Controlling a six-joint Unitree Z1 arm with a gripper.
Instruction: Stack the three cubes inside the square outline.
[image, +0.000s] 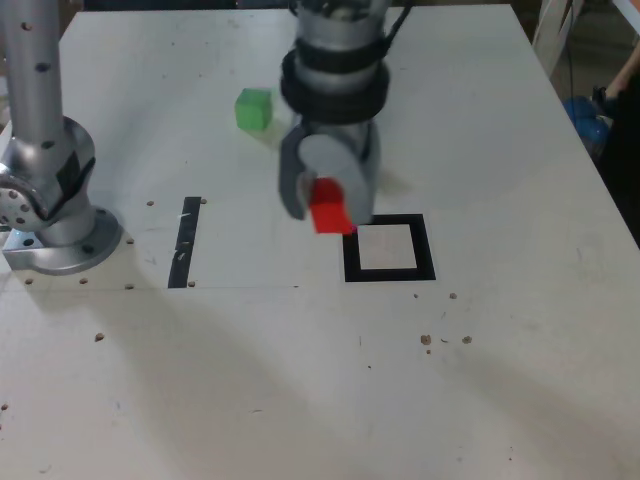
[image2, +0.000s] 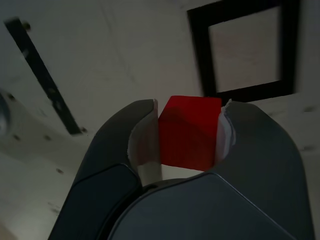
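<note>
White and lightly speckled, the table (image: 250, 380) carries everything in the exterior view. At that view's left stands the arm's grey base (image: 50, 200), and just beside it lies a straight strip of black tape (image: 185, 243). Further back, left of centre, the green cube (image: 253, 108) sits alone on the table. Near the middle the gripper (image: 322, 205) hangs with its jaws pinching the red cube (image: 329, 210), lifted clear of the surface; the wrist view shows the red block clamped squarely between the two pads. To the right of it is the square outline (image: 389, 249), its white centre bare. No yellow cube is in sight. Judging from this, the red cube goes down first: carry it over the centre, square its faces to the tape, lower until it rests flat, then release.
</note>
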